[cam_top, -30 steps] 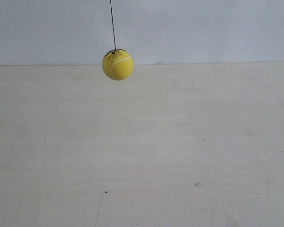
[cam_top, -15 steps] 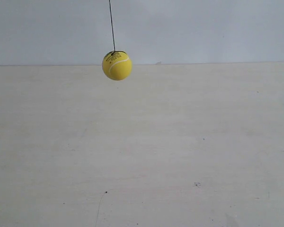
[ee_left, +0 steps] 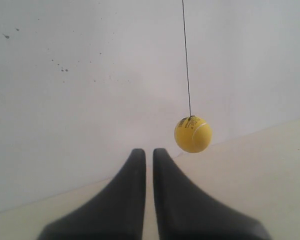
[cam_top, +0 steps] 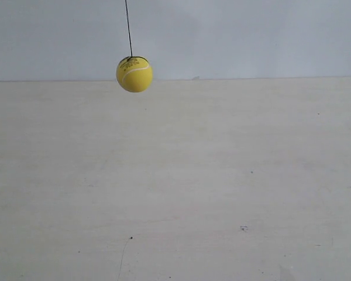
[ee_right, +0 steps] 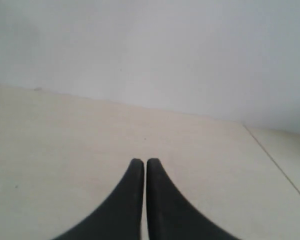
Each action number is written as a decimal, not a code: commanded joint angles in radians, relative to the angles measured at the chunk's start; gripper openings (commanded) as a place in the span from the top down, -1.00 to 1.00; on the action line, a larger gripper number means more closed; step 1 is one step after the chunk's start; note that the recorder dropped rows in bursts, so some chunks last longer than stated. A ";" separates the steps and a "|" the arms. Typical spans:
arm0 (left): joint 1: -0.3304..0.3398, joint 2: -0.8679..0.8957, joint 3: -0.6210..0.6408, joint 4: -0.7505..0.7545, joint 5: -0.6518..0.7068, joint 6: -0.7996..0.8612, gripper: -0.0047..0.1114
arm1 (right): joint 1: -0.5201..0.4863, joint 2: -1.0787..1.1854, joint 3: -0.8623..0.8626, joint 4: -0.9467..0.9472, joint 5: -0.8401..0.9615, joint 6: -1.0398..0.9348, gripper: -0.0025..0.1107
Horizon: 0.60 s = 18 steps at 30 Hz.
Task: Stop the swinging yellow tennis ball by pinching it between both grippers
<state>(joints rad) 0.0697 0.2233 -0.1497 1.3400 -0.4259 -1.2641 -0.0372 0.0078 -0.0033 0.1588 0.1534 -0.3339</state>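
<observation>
Tennis ball (cam_top: 134, 74) hangs on string (cam_top: 128, 28) above counter (cam_top: 222, 175) | left hand (ee_left: 149, 152) closed, empty, apart from ball | right hand (ee_right: 141, 161) closed, empty

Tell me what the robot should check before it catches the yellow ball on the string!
1. The yellow tennis ball hangs free on its string: ok.
2. The left gripper sees the ball: ok, ahead, off-centre.
3. The right gripper sees the ball: not ok, only table and wall.
4. Both pairs of fingers shut for pinching: ok.
5. Grippers on either side of the ball: not ok, none near it in the exterior view.
6. Swing direction: side to side in the exterior view.
</observation>
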 commanded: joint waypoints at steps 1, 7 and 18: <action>0.002 -0.008 0.004 -0.013 0.005 0.000 0.84 | -0.002 -0.008 0.003 0.028 0.115 -0.032 0.96; 0.002 -0.008 0.004 -0.013 0.005 0.000 0.84 | -0.002 -0.008 0.003 0.028 0.166 0.051 0.96; 0.002 -0.008 0.004 -0.013 0.005 0.000 0.84 | -0.002 -0.008 0.003 0.028 0.180 0.059 0.96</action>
<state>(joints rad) 0.0697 0.2233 -0.1497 1.3400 -0.4259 -1.2641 -0.0372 0.0063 0.0006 0.1889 0.3328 -0.2773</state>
